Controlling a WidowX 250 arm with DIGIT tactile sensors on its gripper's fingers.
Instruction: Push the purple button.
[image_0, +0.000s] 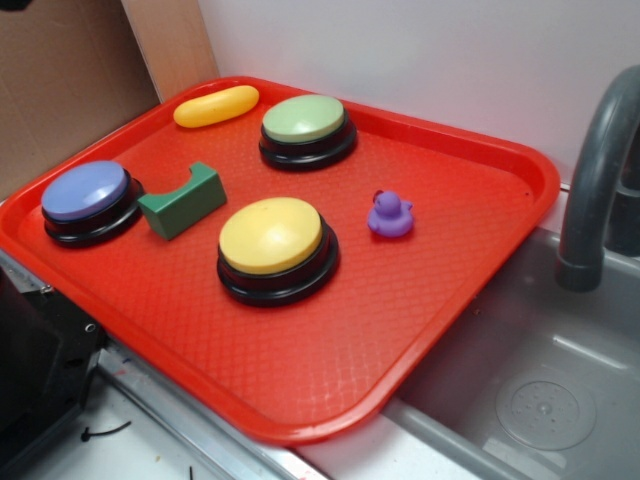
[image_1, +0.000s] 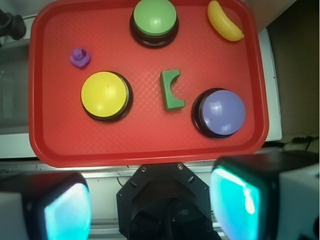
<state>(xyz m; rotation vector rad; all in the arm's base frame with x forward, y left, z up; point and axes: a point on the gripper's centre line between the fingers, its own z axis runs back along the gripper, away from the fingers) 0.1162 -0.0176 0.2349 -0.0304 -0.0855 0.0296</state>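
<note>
Wrist view, nearest first: gripper (image_1: 150, 200) fills the bottom edge, 2 fingers with teal-lit pads (image_1: 235, 200) set wide apart, nothing between them. Black mount sits between the fingers. The gripper is up above the scene, off the near edge of the red tray (image_1: 150, 155), not over any object. It does not show in the exterior view.

Purple button (image_1: 223, 112) is the closest button to the gripper in the wrist view, ahead of the right-side finger and near the tray's near right corner. Periwinkle domed cap, black round base, untouched. In the exterior view it sits at the tray's left edge (image_0: 87, 196).

Green block (image_1: 172, 89) with a curved notch lies just beside the purple button, notch facing the button, small gap between them. Exterior view shows the same block (image_0: 183, 199) right of the button.

Yellow button (image_1: 105, 94) sits on the other side of the block, ahead of the left-side finger, about as near as the purple one. Also seen mid-tray (image_0: 275, 243).

Small purple duck (image_1: 80, 57) farther back, near the tray's left edge in wrist view, upright (image_0: 390, 214).

Green button (image_1: 154, 19) at the far edge, roughly centred (image_0: 306, 126). Yellow banana (image_1: 225, 21) (image_0: 216, 105) in the far right corner, well apart from the purple button.

Grey sink basin (image_0: 540, 390) and dark faucet (image_0: 600, 170) lie beside the tray in the exterior view.
</note>
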